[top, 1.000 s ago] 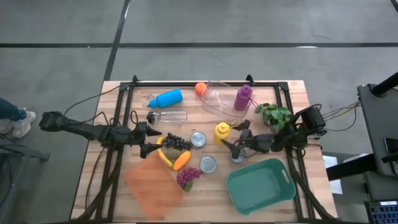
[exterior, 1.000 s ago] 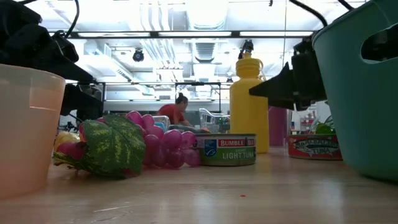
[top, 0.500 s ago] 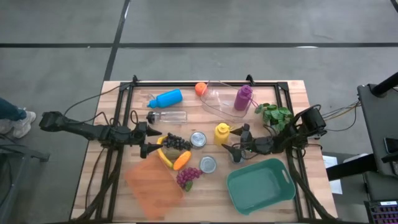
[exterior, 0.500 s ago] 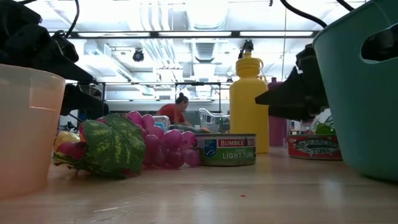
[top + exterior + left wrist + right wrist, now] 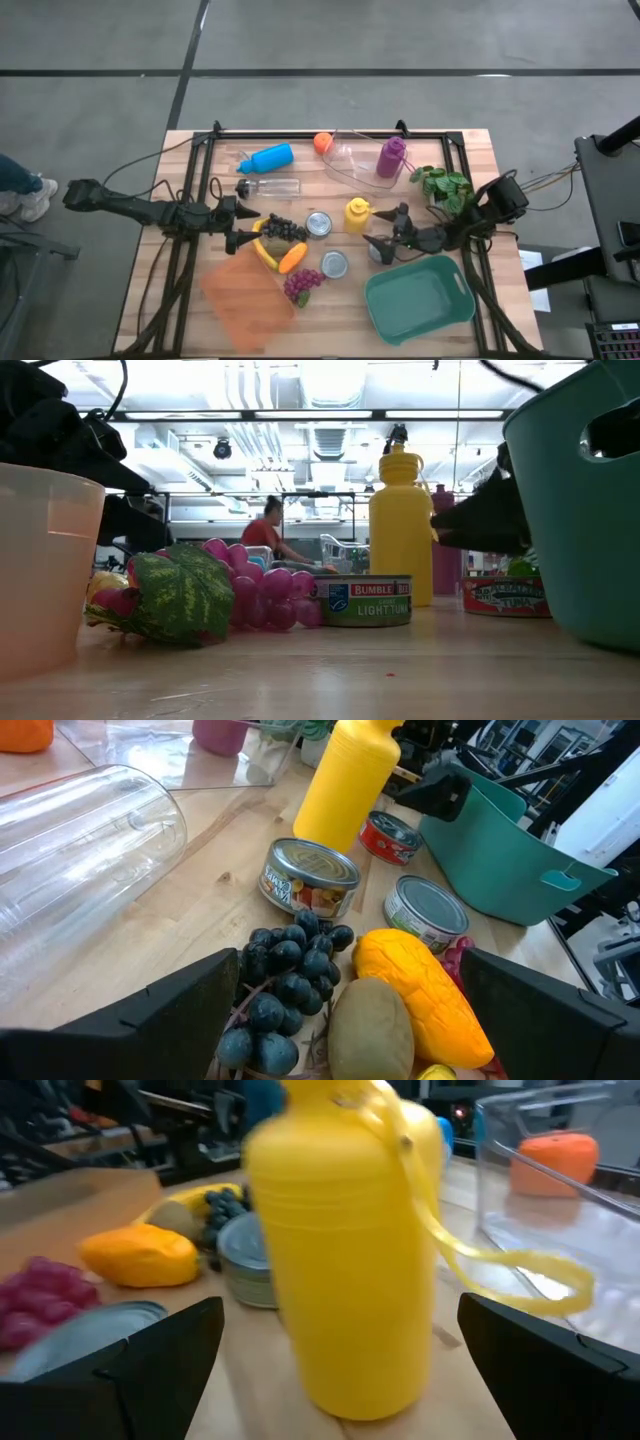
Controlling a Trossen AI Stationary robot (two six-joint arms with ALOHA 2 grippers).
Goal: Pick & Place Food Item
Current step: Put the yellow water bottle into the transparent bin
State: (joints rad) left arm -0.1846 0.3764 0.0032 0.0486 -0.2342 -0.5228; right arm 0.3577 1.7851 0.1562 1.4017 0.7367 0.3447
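Note:
My left gripper [image 5: 243,228] stands open at the table's left, its fingers facing a pile of fruit: dark grapes [image 5: 290,985], a kiwi [image 5: 370,1025], an orange mango [image 5: 425,990] and a banana [image 5: 262,250]. My right gripper [image 5: 372,226] is open at the table's right, close beside the upright yellow bottle [image 5: 340,1250]; I see no touch. A red-sided can [image 5: 380,250] lies just below its fingers. Purple grapes [image 5: 250,595] lie on the table near the front, next to two silver cans [image 5: 319,224] [image 5: 334,264].
A teal bin [image 5: 420,295] stands at the near right and an orange bin [image 5: 245,295] at the near left. At the back are a blue bottle [image 5: 268,158], a clear bottle [image 5: 272,187], an orange [image 5: 322,142], a clear tray [image 5: 350,165] holding a purple bottle [image 5: 390,155], and a green plant [image 5: 440,183].
My right gripper has swung a little toward the table's near right corner, drawing back slightly from the yellow bottle, and has rolled a bit. It stays open.

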